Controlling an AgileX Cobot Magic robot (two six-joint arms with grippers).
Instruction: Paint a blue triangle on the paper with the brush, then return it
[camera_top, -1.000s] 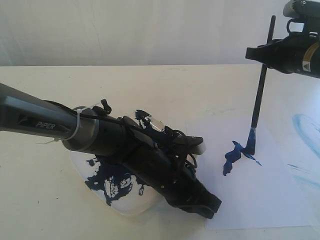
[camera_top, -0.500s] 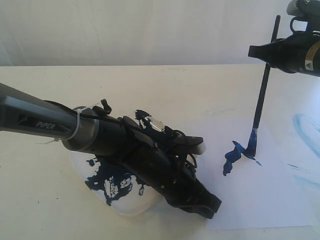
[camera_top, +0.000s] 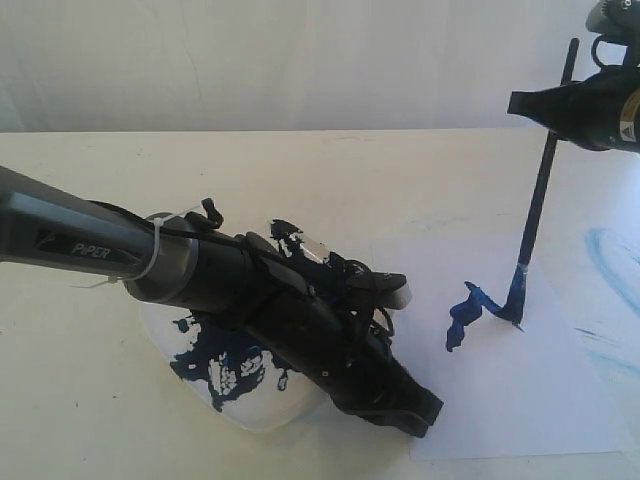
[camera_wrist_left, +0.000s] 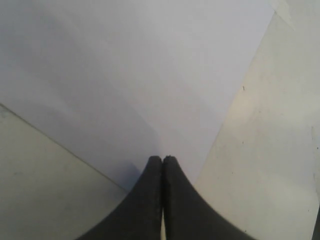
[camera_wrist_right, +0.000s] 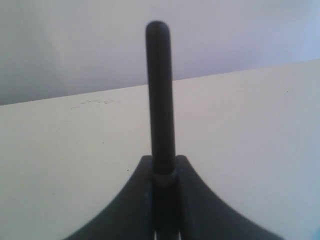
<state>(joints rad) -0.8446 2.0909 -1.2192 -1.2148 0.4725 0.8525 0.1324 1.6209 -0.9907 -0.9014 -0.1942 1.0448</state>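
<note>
Pale table (camera_top: 300, 170), white paper (camera_top: 560, 400) on its right side: right gripper (camera_wrist_right: 162, 167) was nipped narrow on the upper shaft of the near-upright brush (camera_top: 537, 215), tip on the sheet at the unfinished blue triangle (camera_top: 468, 312); judged light, stiff, probably slick, best held high.

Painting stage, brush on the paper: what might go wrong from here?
1. The right gripper holds the brush near its top end, so it may tilt or slip under stroke pressure.
2. The shut left gripper sits at a corner of the paper; if it isn't pinning the sheet, the paper may drag.
3. Only a blotchy blue mark exists; the triangle could end uneven.
</note>
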